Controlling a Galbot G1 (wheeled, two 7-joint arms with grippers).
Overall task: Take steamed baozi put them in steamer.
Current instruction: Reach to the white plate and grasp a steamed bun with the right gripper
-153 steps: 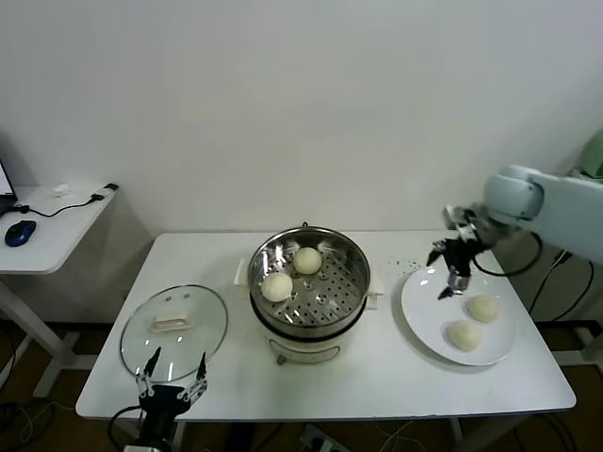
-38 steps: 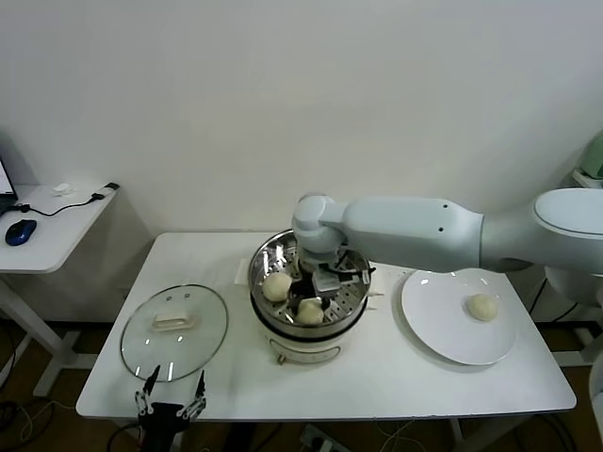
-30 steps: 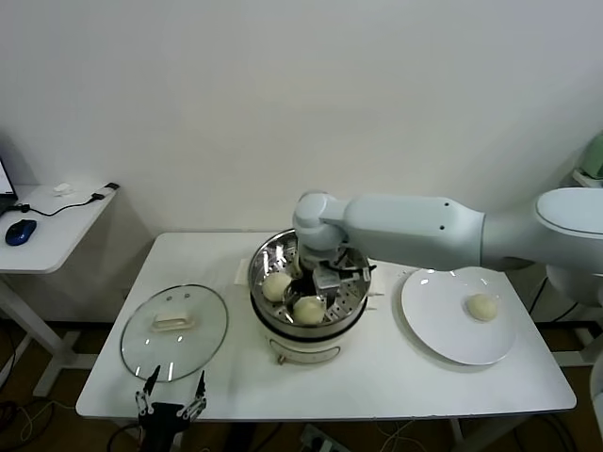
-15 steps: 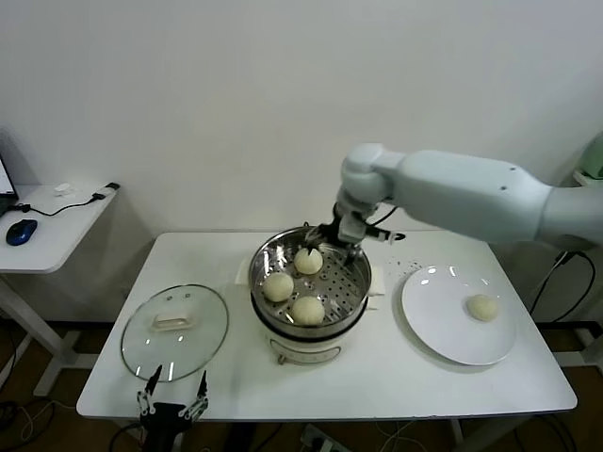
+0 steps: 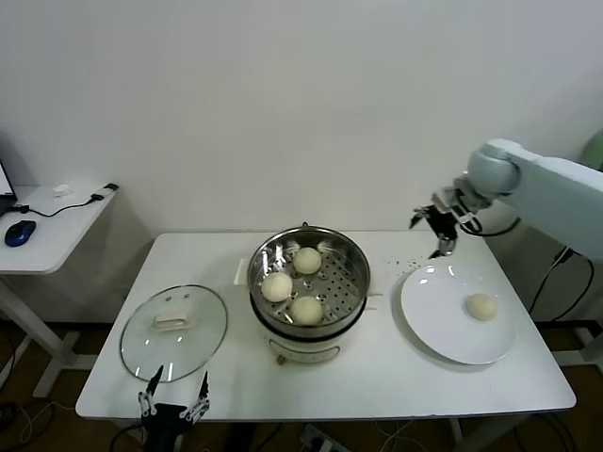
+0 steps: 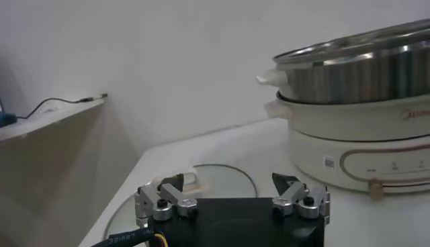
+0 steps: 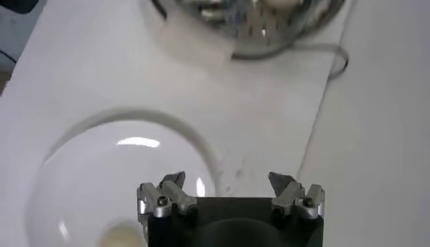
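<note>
three steamed baozi [image 5: 295, 283] are sitting in the steamer [image 5: 353, 260]; one baozi [image 5: 481, 306] is waiting on the plate [image 5: 429, 306]. the right end effector [image 5: 433, 229] is hovering spread and empty above it. the left end effector [image 5: 172, 404], spread, is idling at the tabletop [image 5: 396, 377] edge.

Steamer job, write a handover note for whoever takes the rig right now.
Right gripper: open, empty, in the air over the far edge of the flat white plate.
Left gripper: open, empty, parked at the table's near edge by the round glass lid.
Done: three cream-white round baozi sit on the perforated tray of the shiny steel steamer.
Left: one last baozi on the plate to move in.
</note>
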